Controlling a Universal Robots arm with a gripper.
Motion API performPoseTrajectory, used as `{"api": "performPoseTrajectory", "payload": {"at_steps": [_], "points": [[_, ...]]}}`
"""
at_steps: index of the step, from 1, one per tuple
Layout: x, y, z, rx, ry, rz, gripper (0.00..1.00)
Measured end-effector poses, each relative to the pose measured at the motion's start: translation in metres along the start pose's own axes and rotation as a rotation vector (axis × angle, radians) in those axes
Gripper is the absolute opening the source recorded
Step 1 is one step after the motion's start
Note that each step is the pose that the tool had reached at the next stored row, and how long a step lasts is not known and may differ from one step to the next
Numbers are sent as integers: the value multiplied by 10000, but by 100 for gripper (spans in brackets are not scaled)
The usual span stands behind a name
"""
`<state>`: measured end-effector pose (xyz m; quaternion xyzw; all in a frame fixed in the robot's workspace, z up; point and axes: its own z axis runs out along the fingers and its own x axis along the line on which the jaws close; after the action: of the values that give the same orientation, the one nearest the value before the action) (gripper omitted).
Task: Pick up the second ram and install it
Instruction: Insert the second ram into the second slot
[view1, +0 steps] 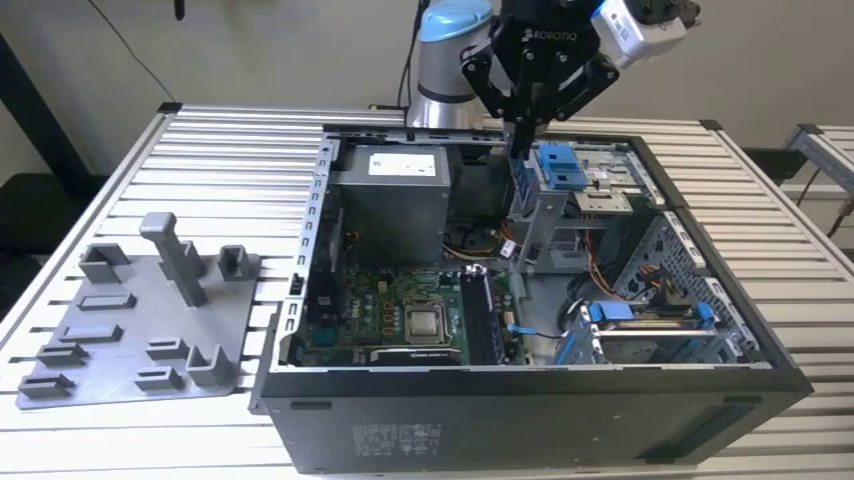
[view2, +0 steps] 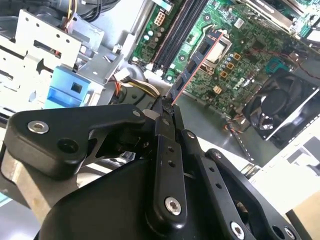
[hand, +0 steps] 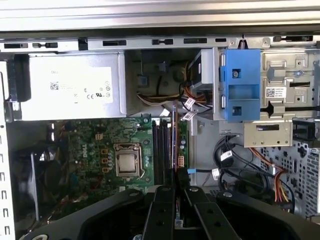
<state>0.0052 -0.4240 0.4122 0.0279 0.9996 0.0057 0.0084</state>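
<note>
My gripper (view1: 525, 118) hangs over the open computer case (view1: 534, 385), shut on the second ram (view1: 517, 175), a thin dark stick pointing down from the fingers into the case. Both wrist views show the ram (view2: 197, 62) (hand: 175, 140) sticking out from between the closed fingertips of the gripper (view2: 167, 107) (hand: 176, 187). The stick is above the motherboard (hand: 100, 145), roughly in line with the dark memory slots (hand: 160, 150) (view2: 177, 35) beside the processor socket (hand: 126, 162). It is held clear of the board.
A grey power supply (view1: 387, 185) and a blue drive bracket (view1: 561, 165) flank the gripper inside the case. Cables (hand: 260, 165) lie beside the slots. A grey plastic tray with upright posts (view1: 134, 330) rests on the slatted table at the exterior view's left.
</note>
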Motion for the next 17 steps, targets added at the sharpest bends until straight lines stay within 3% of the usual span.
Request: {"api": "performPoseTrajectory", "payload": {"at_steps": [7,17], "points": [[-32,-98,55,-36,128,9,14],[-43,-186,196,-62,138,93,14]]}}
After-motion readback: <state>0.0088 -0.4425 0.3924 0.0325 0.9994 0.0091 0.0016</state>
